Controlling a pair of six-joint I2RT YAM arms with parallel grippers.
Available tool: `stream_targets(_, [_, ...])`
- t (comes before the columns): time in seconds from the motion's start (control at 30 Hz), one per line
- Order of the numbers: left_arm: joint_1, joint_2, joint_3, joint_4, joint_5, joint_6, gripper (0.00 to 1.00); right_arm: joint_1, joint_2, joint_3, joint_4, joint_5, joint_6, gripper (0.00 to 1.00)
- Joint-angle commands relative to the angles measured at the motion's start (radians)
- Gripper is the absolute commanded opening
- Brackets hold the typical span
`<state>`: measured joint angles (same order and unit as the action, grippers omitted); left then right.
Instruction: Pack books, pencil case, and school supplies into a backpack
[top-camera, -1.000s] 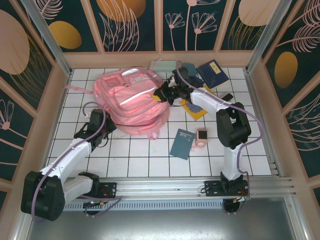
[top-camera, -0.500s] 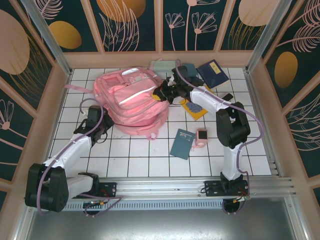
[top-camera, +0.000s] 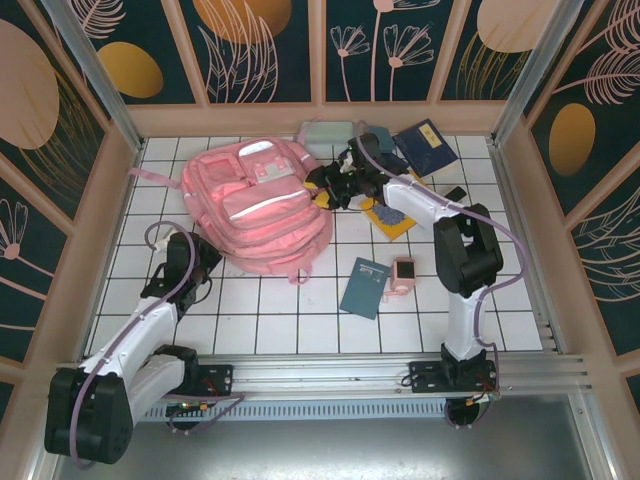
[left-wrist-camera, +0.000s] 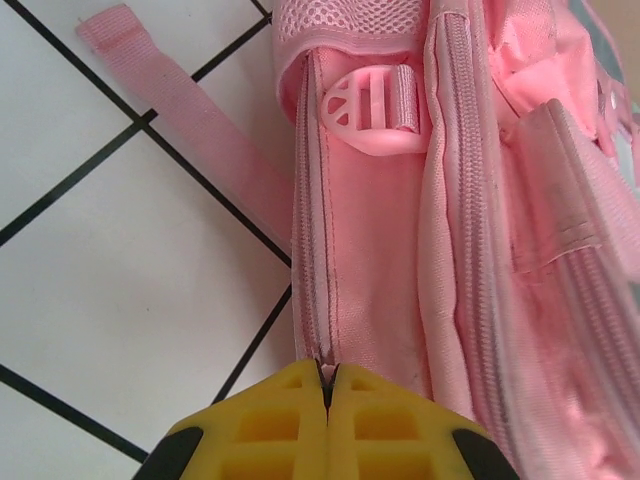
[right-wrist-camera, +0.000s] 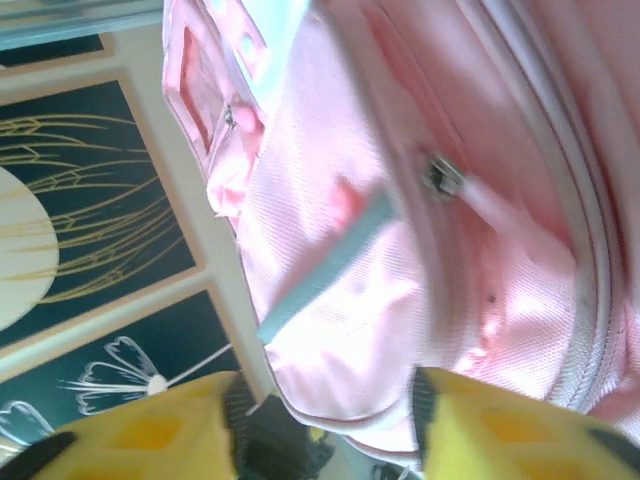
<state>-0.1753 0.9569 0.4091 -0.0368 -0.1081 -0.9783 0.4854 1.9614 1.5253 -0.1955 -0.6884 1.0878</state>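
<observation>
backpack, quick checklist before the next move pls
1. Left gripper holding the backpack: ok, its fingers are pinched shut where the zip seam ends.
2. Right gripper free to work: not yet, it is still opening at the backpack's edge.
3. Backpack open for packing: not ok, the zip looks closed in the left wrist view.
4. Things packed: not ok, the teal book, pink gadget and pencil case lie outside.
5. Zip pull lined up for the right gripper: cannot tell.
</observation>
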Motion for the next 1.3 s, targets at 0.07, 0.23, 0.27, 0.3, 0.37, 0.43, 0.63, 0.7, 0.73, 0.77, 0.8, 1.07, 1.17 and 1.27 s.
stream_targets(0.07, [0.005, -0.051, -0.012, 0.047, 0.095, 0.001, 0.0, -0.001, -0.126, -0.049, -0.124, 0.139, -0.121, 0.54])
stream_targets(0.23, [0.001, -0.074, -0.058, 0.097, 0.185, -0.002, 0.0, 0.056, -0.222, -0.162, -0.141, 0.177, -0.189, 0.51])
stream_targets(0.27, [-0.002, -0.075, -0.067, 0.107, 0.197, -0.003, 0.0, 0.084, -0.238, -0.186, -0.142, 0.198, -0.2, 0.51])
stream_targets(0.3, [-0.007, -0.075, -0.073, 0.114, 0.206, -0.004, 0.0, 0.108, -0.251, -0.202, -0.151, 0.224, -0.208, 0.51])
stream_targets(0.37, [-0.018, -0.078, -0.083, 0.132, 0.217, -0.008, 0.0, 0.141, -0.265, -0.24, -0.142, 0.225, -0.194, 0.51])
stream_targets(0.43, [-0.047, -0.08, -0.091, 0.155, 0.215, -0.017, 0.0, 0.162, -0.279, -0.304, -0.077, 0.179, -0.133, 0.53])
stream_targets(0.63, [-0.183, -0.026, -0.073, 0.214, 0.178, -0.043, 0.0, 0.234, -0.272, -0.343, 0.043, 0.17, 0.001, 0.54])
stream_targets(0.7, [-0.202, -0.011, -0.07, 0.233, 0.179, -0.056, 0.0, 0.25, -0.254, -0.329, 0.059, 0.185, 0.036, 0.54])
stream_targets(0.73, [-0.211, -0.007, -0.067, 0.241, 0.176, -0.057, 0.0, 0.255, -0.245, -0.322, 0.066, 0.196, 0.051, 0.54])
stream_targets(0.77, [-0.22, -0.003, -0.067, 0.245, 0.174, -0.058, 0.0, 0.255, -0.234, -0.32, 0.074, 0.203, 0.062, 0.54])
stream_targets(0.8, [-0.229, 0.001, -0.064, 0.247, 0.169, -0.059, 0.0, 0.255, -0.224, -0.315, 0.081, 0.211, 0.07, 0.53])
stream_targets(1.07, [-0.284, 0.024, -0.064, 0.282, 0.151, -0.079, 0.0, 0.252, -0.112, -0.266, 0.094, 0.265, 0.104, 0.51])
stream_targets(1.17, [-0.296, 0.032, -0.066, 0.294, 0.149, -0.085, 0.0, 0.241, -0.069, -0.248, 0.115, 0.263, 0.11, 0.47])
stream_targets(1.27, [-0.307, 0.036, -0.067, 0.297, 0.145, -0.085, 0.0, 0.225, -0.032, -0.226, 0.147, 0.251, 0.12, 0.37])
